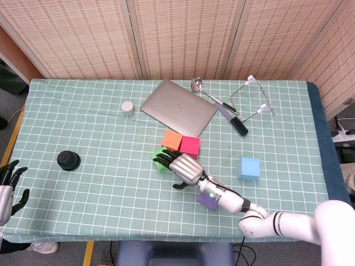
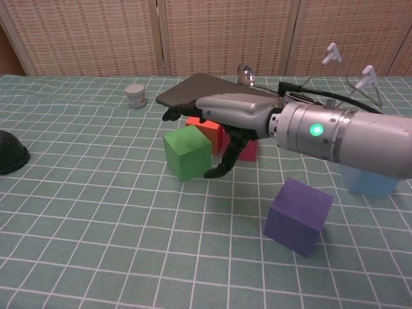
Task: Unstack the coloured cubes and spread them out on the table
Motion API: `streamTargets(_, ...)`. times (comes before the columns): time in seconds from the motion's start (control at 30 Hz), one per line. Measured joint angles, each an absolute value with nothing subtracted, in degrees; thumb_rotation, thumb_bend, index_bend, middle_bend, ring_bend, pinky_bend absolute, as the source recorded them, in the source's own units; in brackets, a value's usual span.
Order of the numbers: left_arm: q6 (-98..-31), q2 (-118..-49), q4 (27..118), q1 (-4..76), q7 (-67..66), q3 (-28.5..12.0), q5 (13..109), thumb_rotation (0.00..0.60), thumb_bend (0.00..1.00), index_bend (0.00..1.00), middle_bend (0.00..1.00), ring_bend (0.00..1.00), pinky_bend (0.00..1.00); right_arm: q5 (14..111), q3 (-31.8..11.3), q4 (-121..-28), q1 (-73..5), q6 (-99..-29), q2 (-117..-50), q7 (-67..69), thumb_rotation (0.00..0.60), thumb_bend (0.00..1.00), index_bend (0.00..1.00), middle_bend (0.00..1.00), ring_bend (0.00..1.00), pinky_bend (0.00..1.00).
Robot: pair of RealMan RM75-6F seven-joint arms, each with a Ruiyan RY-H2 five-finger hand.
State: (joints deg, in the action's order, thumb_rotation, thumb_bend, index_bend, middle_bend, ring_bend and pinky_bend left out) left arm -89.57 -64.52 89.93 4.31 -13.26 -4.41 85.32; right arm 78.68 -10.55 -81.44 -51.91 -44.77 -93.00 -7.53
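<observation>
Behind the desk (image 1: 83, 183) stands a folding screen of woven beige reed panels (image 1: 183, 36), and pale wooden posts divide it into sections. The desk itself is covered by a green cloth with a grid of thin white lines (image 2: 96, 244); the cloth lies a little wrinkled near the screen. At the right end of the desk a dark blue edge (image 1: 324, 149) shows beside the cloth. Left of the desk, a grey floor (image 1: 10, 108) is visible, with a yellow strip (image 1: 89, 253) on it near the front corner. Beside the screen, at the far left, there is a reddish-brown wooden surface (image 1: 15, 52). The light is even and soft, and shadows on the cloth are weak.
</observation>
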Motion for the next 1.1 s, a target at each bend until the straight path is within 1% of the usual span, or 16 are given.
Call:
streamTargets(0.17, -89.7, -64.4, 89.9, 4.2, -12.9, -4.6, 85.0, 0.6, 0.39, 0.24, 0.13, 0.16, 0.33, 73.3, -12.6, -75.9, -55.2, -43.7, -99.1, -14.8, 0.6, 0.08, 0.1, 0.07, 0.0, 0.12)
streamTargets(0.3, -89.7, -64.3, 89.9, 4.2, -12.7, -4.6, 84.9, 0.6, 0.39, 0.24, 0.13, 0.16, 0.33, 69.5, -13.6, -72.8, -56.8, -42.5, -101.2, -17.3, 0.6, 0.08, 0.11, 0.07, 0.0, 0.09)
streamTargets(0.53, -89.7, -64.3, 89.8, 4.2, -12.4, -4.7, 84.9, 0.6, 0.39, 0.24, 0.13, 0.16, 0.33, 64.1, -15.4, -66.5, -58.9, -40.9, -105.1, -18.6, 0.6, 0.08, 0.14, 0.08, 0.0, 0.09)
streamTargets(0.63, -89.7, -64.2, 89.8, 4.1, -12.1, -4.7, 84.8, 0.6, 0.39, 0.24, 0.13, 0.16, 0.33, 63.2, -16.1, -64.1, -59.7, -40.1, -106.4, -17.7, 0.6, 0.08, 0.2, 0.15, 0.04, 0.12)
streamTargets(0.7, -89.9, -64.2, 89.8, 4.1, -12.0, -4.8, 84.7, 0.6, 0.39, 0.24, 0.13, 0.16, 0.33, 63.2, -16.3, -62.7, -60.1, -39.9, -107.2, -16.9, 0.6, 0.09, 0.29, 0.26, 0.12, 0.19)
streamTargets(0.73, -90.0, -64.1, 89.8, 4.0, -11.9, -4.8, 84.7, 0.6, 0.39, 0.24, 0.13, 0.16, 0.33, 63.3, -16.3, -61.8, -60.3, -39.9, -107.7, -16.1, 0.6, 0.09, 0.31, 0.28, 0.14, 0.22)
streamTargets(0.8, -90.1, -64.1, 89.8, 4.0, -11.7, -4.9, 84.7, 0.6, 0.39, 0.24, 0.13, 0.16, 0.33, 64.1, -16.3, -60.7, -60.5, -40.1, -108.4, -14.8, 0.6, 0.09, 0.39, 0.34, 0.22, 0.28)
streamTargets(0.93, -90.3, -64.0, 89.7, 3.9, -11.5, -5.0, 84.6, 0.6, 0.39, 0.24, 0.13, 0.16, 0.33, 67.4, -15.7, -58.0, -60.6, -41.7, -109.9, -12.0, 0.6, 0.09, 0.5, 0.43, 0.31, 0.36)
streamTargets(1.1, -90.3, -64.0, 89.8, 3.9, -11.6, -4.9, 84.8, 0.6, 0.39, 0.24, 0.13, 0.16, 0.33, 71.0, -14.7, -55.6, -60.5, -44.4, -111.4, -8.8, 0.6, 0.09, 0.55, 0.46, 0.36, 0.41)
